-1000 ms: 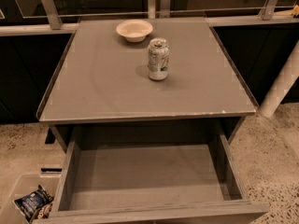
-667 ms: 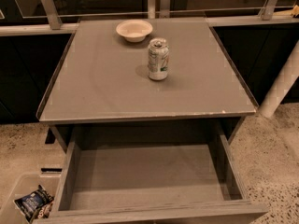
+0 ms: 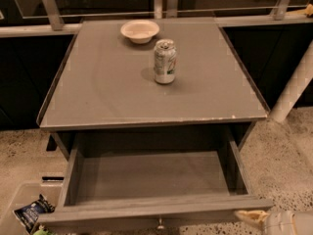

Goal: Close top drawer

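Grey wood: top drawer (image 3: pixel 151 177) standing open under the desk (image 3: pixel 98 92), front panel nearest. Gripper (image 3: pixel 266 221) just beside its right front corner, whether spread or pressed together impossible to tell. Farther back on the desk, can (image 3: pixel 165 61), then bowl (image 3: pixel 140 31).

Dim, warm light falls from above. The table top (image 3: pixel 107 87) carries a soft, even sheen with a faint curved streak on its left half and no hard glare. The can (image 3: pixel 165 61) throws a short shadow to its left. Inside the top drawer (image 3: pixel 151 175) the shade deepens toward the far wall, under the overhang. The gripper (image 3: pixel 250 218), at the near right corner, shows pale, perhaps more strongly lit.
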`<state>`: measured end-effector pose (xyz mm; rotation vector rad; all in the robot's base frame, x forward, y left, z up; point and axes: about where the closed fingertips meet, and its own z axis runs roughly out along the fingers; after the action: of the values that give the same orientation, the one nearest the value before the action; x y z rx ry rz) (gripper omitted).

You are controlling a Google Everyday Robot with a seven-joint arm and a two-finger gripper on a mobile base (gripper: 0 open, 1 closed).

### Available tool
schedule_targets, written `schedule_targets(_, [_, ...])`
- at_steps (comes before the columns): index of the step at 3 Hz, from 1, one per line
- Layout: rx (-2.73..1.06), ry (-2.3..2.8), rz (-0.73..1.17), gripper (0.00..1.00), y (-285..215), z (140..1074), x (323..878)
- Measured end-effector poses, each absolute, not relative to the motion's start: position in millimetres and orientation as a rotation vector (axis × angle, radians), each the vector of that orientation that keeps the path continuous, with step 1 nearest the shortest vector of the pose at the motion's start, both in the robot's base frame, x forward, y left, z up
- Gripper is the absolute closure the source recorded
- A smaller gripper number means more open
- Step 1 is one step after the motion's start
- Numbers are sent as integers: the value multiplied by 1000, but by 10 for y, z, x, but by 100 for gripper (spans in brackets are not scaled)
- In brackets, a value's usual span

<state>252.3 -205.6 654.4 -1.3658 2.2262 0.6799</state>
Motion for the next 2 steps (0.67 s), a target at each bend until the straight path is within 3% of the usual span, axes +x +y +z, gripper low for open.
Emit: schedule_targets(2, [-1277, 2374, 647, 0, -2405, 6483, 3402])
